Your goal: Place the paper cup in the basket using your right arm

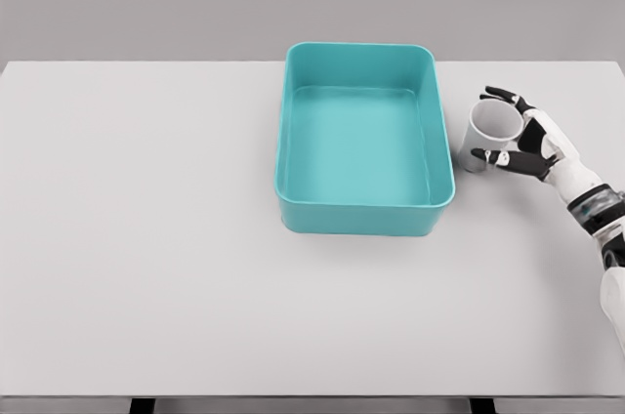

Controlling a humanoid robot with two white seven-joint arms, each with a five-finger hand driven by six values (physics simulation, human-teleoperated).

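From my head camera I see the white table [146, 238] and, near its middle toward the far side, the teal basket [363, 214], a rectangular tub with rounded corners that stands flat and has nothing inside. The paper cup [488, 131] is on the table just to the right of the basket, close to its right wall but not touching it as far as I can judge; it is white, and its open mouth is tilted toward the camera so I can look a little into it. My right hand [522, 141] comes in from the lower right edge and is around the cup: the fingers [500, 95] curve over the far side of the rim and the thumb [488, 156] lies against the near side, so the hand is partly closed around the cup. I cannot tell if the cup is lifted or resting on the table.
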